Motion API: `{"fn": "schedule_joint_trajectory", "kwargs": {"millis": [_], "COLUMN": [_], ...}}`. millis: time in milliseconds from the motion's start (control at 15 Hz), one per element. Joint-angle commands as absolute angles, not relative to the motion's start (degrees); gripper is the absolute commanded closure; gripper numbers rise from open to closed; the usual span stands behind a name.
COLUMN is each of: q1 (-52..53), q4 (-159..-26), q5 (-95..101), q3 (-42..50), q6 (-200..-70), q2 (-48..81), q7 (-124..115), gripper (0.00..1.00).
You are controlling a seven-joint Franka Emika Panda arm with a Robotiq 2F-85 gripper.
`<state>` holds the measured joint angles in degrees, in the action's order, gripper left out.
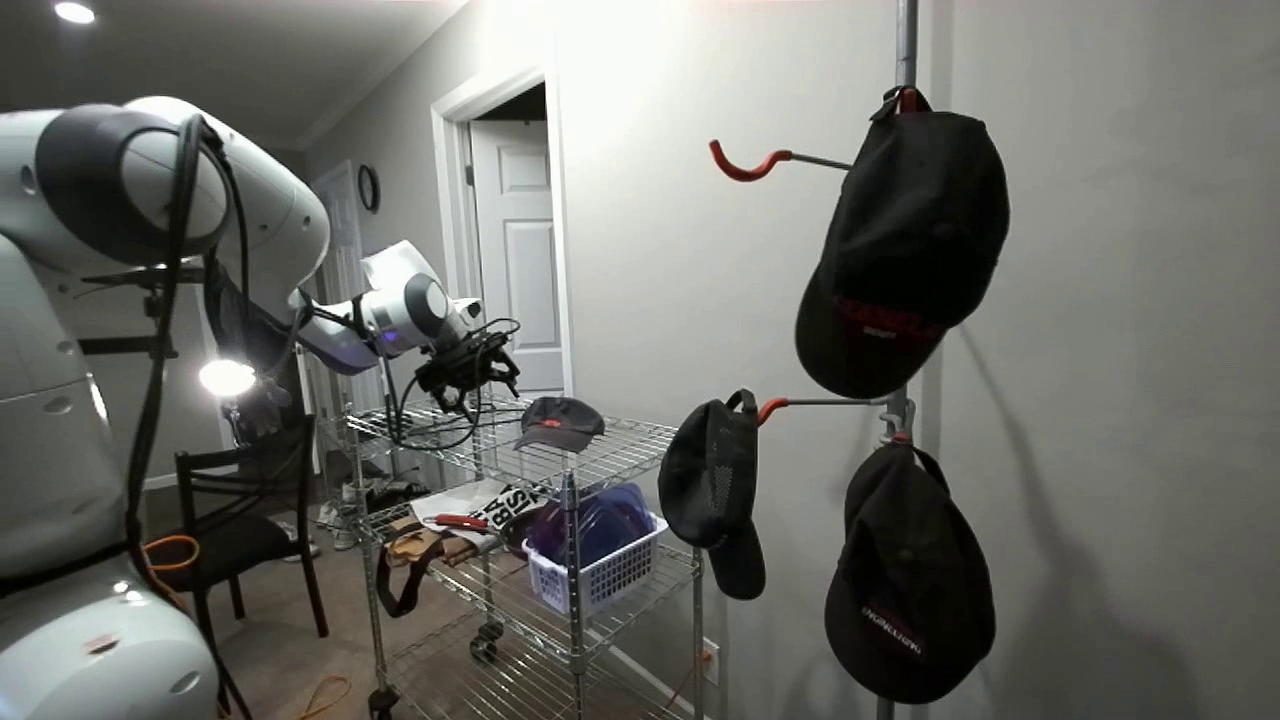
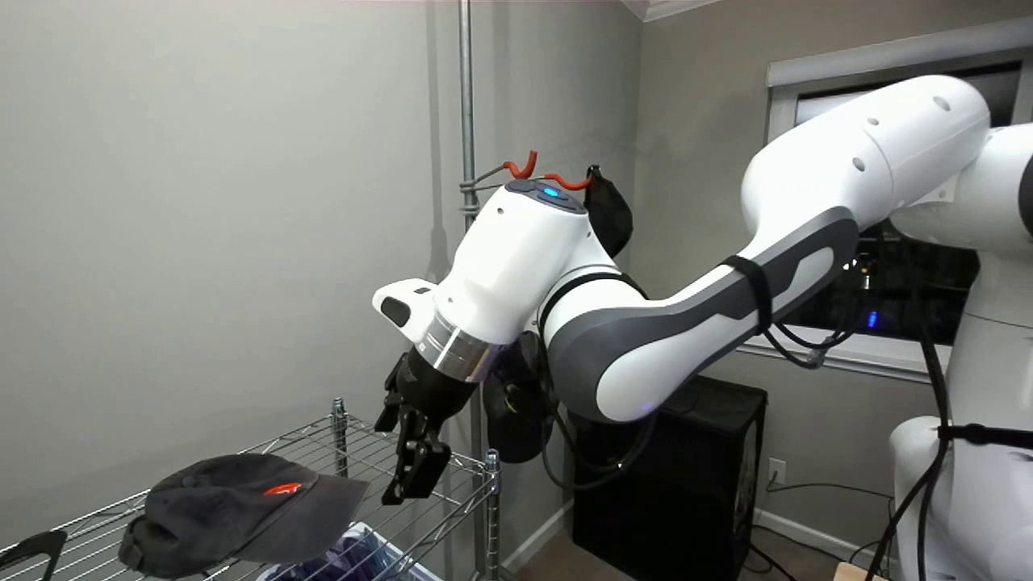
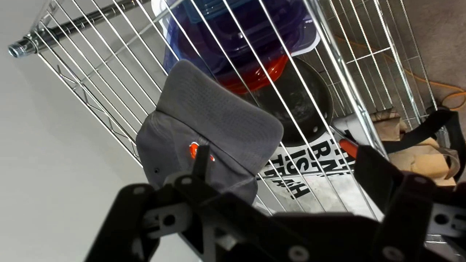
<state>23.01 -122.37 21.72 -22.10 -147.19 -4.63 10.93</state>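
Lower left in an exterior view, a gray baseball cap (image 2: pixel 234 512) lies ungrasped on wire shelving (image 2: pixel 493 484) near the Robotiq gripper (image 2: pixel 392 460), fingers wide, empty.

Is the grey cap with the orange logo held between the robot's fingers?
No: in an exterior view, the grey cap lies on the wire shelf, apart from the spread fingers.

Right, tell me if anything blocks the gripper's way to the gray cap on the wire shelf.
Nothing visible does: both exterior views show only air between the open gripper and the gray cap.
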Motion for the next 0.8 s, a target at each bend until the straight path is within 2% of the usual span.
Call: {"fn": "schedule_joint_trajectory", "kwargs": {"millis": [0, 267, 733], "q1": [22.05, 23.38, 23.53], "q4": [-117.81, -112.66, -114.48], "q5": [25.79, 29.29, 27.24], "q3": [-22.83, -22.34, -21.87], "q6": [-149.29, -150.15, -148.92], "q2": [0.20, 5.29, 3.55], "q7": [4.06, -1.63, 0.90], "gripper": [0.00, 0.00, 0.00]}}
